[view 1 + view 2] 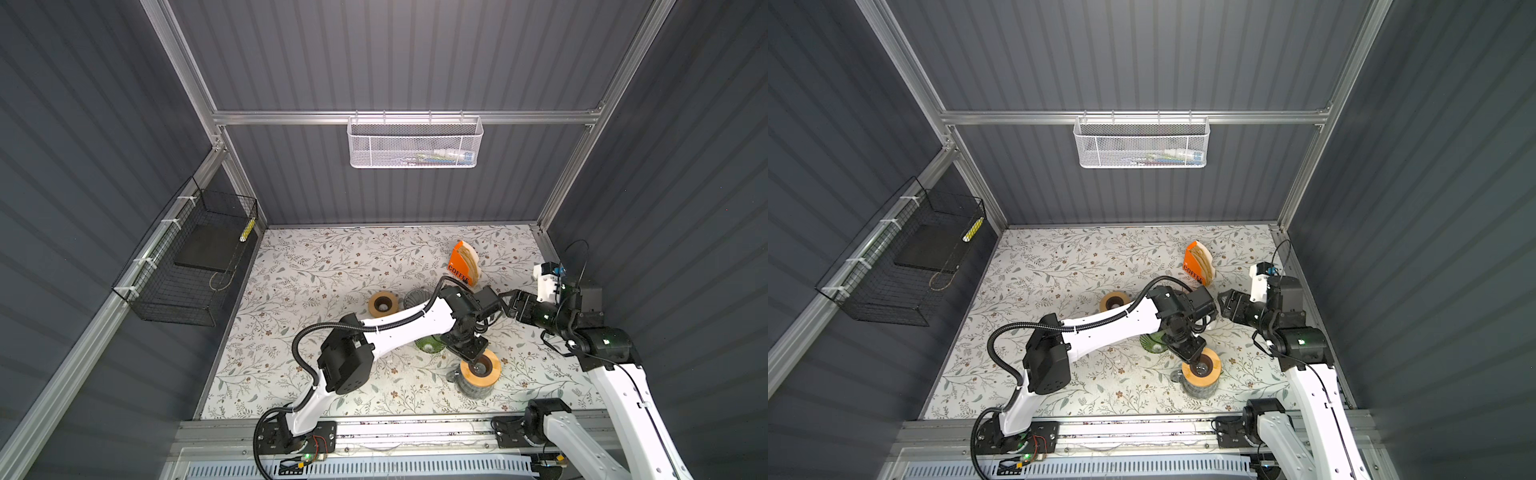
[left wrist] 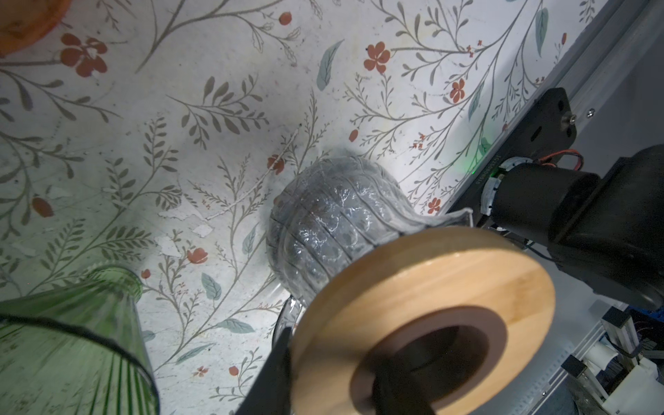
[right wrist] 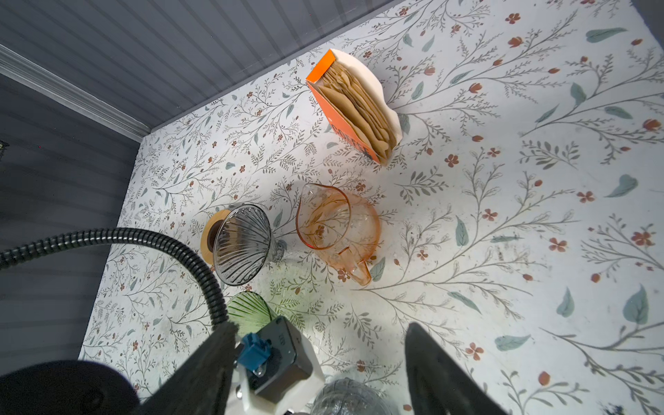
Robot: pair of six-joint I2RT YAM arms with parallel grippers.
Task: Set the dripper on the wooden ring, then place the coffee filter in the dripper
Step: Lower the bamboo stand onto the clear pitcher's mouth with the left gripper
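Filters: brown paper filters (image 3: 359,107), a fanned stack on edge in an open orange box (image 1: 457,266). They sit right of centre towards the back of the flowered table (image 1: 311,270) in both top views.
Drippers: the grey ribbed glass dripper (image 3: 240,244) is tilted, just left of the box. The green dripper (image 1: 430,344) is lower, partly under the left arm. Both have no filter.
Left gripper (image 1: 474,362): lower right of centre, jaws pinched on the wooden ring (image 2: 431,287) atop the clear glass jug (image 2: 323,230), one finger outside the rim and one in the hole.
Right gripper (image 3: 321,325): jaws spread wide, holding nothing.
Filters vs jaws: well apart from the left gripper. Nearer the right gripper, up and left of it in both top views, not between its fingers.
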